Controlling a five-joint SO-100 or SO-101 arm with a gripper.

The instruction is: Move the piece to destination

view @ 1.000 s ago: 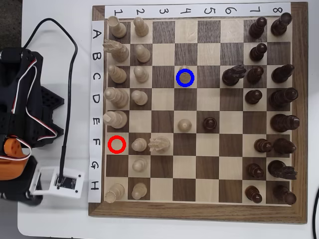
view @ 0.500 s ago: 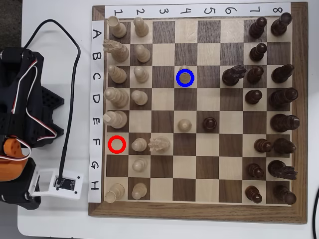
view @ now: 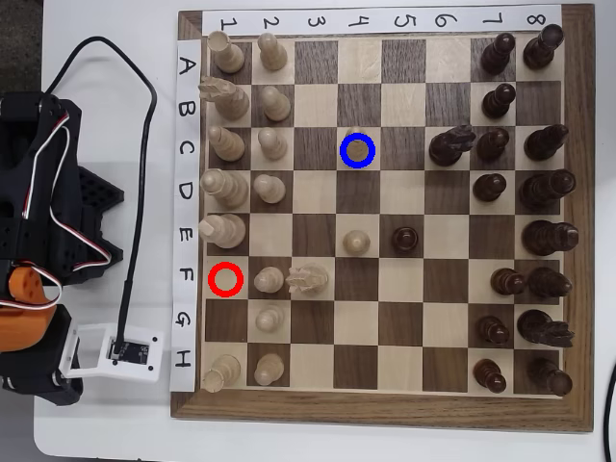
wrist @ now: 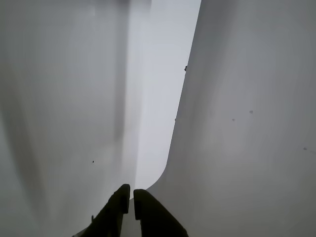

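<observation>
The piece (view: pixel 357 148), slim and pale cream, stands inside the blue ring of the destination (view: pixel 371 158), a light square in row C, column 4, seen in the overhead view. The arm (view: pixel 29 318) lies folded on the white table left of the board, far from the piece. In the wrist view my gripper (wrist: pixel 132 198) shows its two dark fingers (wrist: pixel 118 207) pressed almost together with nothing between them, pointing at bare pale surfaces. The board is out of the wrist view.
A red ring (view: pixel 225 279) marks an empty square at row F, column 1. Pale pieces fill the board's left columns, with a pawn (view: pixel 356 242) and a knight (view: pixel 308 279) further in. Dark pieces (view: pixel 405 239) crowd the right. A black cable (view: pixel 135 192) runs beside the board.
The arm's wrist with its white camera mount has stayed in place at the lower left. No chess piece has moved.
</observation>
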